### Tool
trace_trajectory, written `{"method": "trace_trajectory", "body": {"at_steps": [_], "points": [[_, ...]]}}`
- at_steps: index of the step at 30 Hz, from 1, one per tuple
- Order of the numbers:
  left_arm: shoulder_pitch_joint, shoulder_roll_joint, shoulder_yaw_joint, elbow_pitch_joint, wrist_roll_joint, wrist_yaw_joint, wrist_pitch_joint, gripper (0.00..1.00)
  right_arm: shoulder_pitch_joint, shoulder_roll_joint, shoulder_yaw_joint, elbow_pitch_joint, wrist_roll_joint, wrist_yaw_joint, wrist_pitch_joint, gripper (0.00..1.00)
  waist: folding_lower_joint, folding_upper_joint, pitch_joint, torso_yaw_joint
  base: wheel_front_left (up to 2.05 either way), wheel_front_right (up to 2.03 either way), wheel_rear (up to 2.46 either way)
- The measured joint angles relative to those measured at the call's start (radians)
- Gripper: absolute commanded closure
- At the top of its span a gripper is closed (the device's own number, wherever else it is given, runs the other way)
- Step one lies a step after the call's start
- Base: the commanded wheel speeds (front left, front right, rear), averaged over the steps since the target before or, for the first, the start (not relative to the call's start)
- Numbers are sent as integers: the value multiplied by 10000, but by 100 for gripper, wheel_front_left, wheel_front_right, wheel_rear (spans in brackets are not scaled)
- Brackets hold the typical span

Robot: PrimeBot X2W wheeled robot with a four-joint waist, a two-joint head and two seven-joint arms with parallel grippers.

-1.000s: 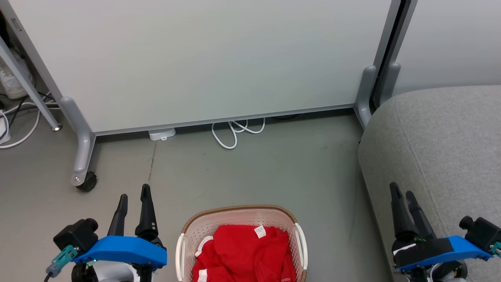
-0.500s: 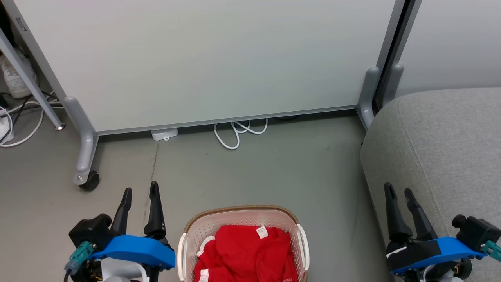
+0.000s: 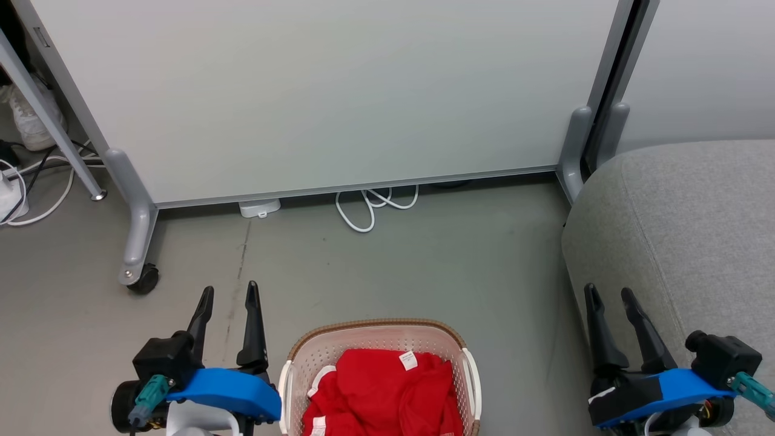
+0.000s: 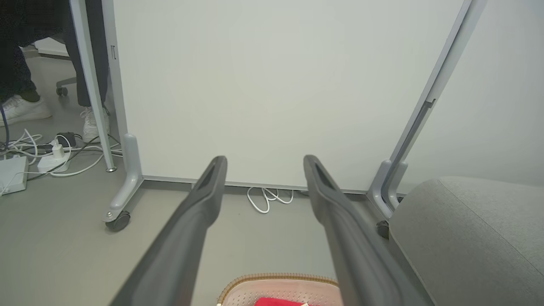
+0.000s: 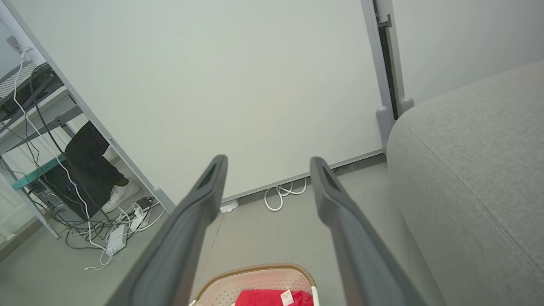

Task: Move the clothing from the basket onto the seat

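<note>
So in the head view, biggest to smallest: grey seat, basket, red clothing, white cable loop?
Largest first: seat, basket, clothing, cable loop. The frame cuts off the first three.

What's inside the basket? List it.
Red clothing with a white label lies heaped in the basket. The basket's floor and anything beneath the fabric are covered.

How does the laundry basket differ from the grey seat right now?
The basket is cream perforated plastic with a brown rim; the seat is grey fabric. The basket is much smaller than the seat. The basket holds the red clothing; the seat's visible part bears none. Both stand on the floor.
</note>
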Motion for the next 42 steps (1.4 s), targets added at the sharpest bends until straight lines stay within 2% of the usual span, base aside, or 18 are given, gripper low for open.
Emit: {"method": "trace_trajectory", "body": {"at_steps": [30,42], "points": [[-62,-19,-474,780,2385,-288,-600,0,54,-2,244,148,-2623,4,-604,0,0,0,-81,156,0,0,0],[-149,-117,-462,1062,2984,-422,-782,0,55,-4,265,240,-3425,13,-786,0,0,0,-120,244,0,0,0]]}}
